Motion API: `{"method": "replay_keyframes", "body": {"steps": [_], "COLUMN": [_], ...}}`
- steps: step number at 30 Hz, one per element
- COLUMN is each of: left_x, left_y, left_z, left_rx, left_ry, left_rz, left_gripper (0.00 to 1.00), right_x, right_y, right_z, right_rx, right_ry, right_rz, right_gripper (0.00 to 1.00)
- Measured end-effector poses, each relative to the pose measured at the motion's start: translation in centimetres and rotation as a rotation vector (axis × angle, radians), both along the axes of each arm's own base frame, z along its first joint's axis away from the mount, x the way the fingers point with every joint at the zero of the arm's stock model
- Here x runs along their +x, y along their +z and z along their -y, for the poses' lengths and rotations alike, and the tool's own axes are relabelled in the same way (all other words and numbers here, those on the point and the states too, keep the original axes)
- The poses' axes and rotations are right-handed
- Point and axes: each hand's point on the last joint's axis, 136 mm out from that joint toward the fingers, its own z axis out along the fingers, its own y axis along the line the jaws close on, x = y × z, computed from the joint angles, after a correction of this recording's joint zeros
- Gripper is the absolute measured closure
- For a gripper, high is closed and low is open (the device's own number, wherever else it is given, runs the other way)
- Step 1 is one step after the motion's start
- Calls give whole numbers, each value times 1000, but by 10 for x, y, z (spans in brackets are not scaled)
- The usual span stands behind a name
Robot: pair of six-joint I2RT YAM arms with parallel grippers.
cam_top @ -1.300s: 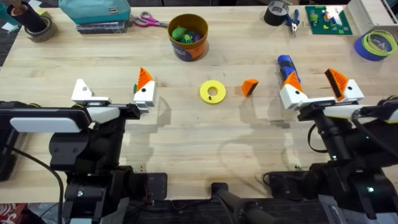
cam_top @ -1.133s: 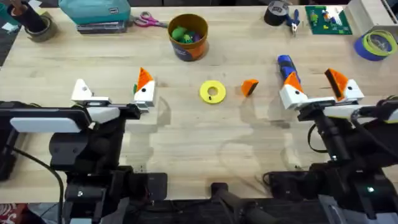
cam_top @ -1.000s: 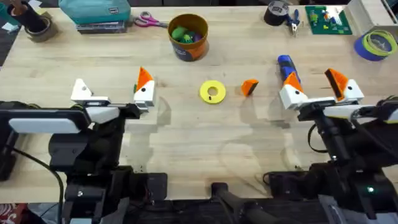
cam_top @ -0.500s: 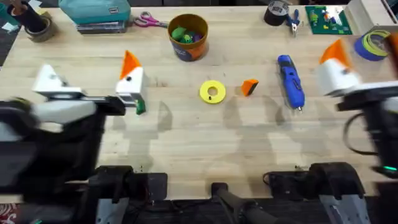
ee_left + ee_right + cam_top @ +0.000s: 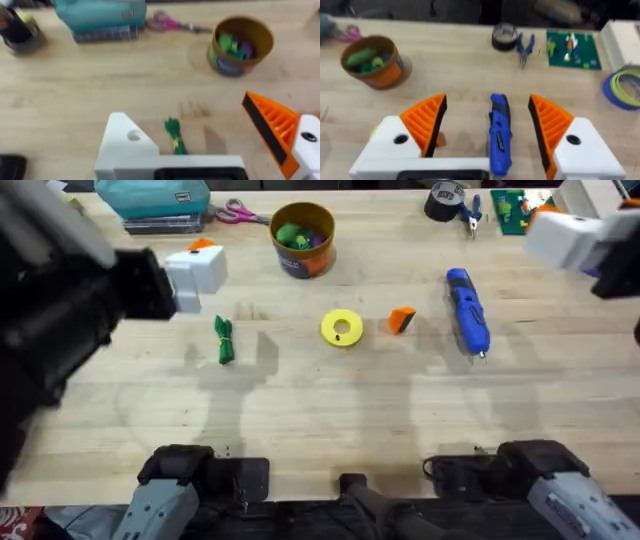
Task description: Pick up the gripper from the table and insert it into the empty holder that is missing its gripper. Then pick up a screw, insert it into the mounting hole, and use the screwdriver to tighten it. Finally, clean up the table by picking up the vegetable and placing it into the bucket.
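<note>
On pale wood-grain table (image 5: 320, 410), small ribbed orange gripper (image 5: 401, 319) is lying loose between flat yellow ring disc (image 5: 342, 328) and blue pen-shaped screwdriver (image 5: 467, 310), thin silver tip pointing toward arm bases. Green leafy vegetable (image 5: 223, 340) is lying left of disc, well apart from round orange-brown bucket (image 5: 303, 238) with dark band, green bits showing inside. Far edge is carrying teal case (image 5: 152, 197), pink scissors (image 5: 236, 214), black tape roll (image 5: 444, 199), green board (image 5: 527, 210), blue tape roll (image 5: 606, 252). Left wrist view is showing left gripper (image 5: 210, 145) jaws spread wide, gripping nothing: bare white angular holder (image 5: 125, 145) on one side, orange ribbed pad (image 5: 272, 127) on the other, vegetable between them below. Right wrist view is showing right gripper (image 5: 490, 130) jaws wide open, both with orange ribbed wedges, hanging over screwdriver, not touching. Overhead, both arms are looking large and blurred at side edges
</note>
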Motion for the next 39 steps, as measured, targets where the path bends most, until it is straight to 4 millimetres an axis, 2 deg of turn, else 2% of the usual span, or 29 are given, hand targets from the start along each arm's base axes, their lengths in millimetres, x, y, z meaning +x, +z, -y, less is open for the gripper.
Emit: {"method": "replay_keyframes", "body": {"steps": [7, 14, 17, 26, 31, 36, 39], "left_x": [24, 33, 33, 36, 16, -13, -15], "left_y": [-32, -68, -79, -93, -105, -127, -141], "left_z": [0, 3, 4, 6, 6, 6, 4], "left_rx": [1, -14, -21, -48, -105, -177, -189], "left_ry": [0, -5, -6, 0, 62, 174, 231], "left_rz": [-255, -424, -470, -527, -627, -811, -877], "left_gripper": [10, 10, 10, 10, 10, 10, 9], "right_x": [21, 17, 16, 21, 21, 21, 21], "right_y": [-40, -89, -100, -107, -107, -107, -107], "right_z": [0, 0, 0, 0, 0, 0, 0], "right_rx": [-1, -2, -2, -2, -2, -2, -2], "right_ry": [0, 0, 0, 0, 0, 0, 0], "right_rz": [-309, -571, -627, -651, -651, -651, -651], "right_gripper": [5, 5, 5, 6, 5, 5, 5]}}
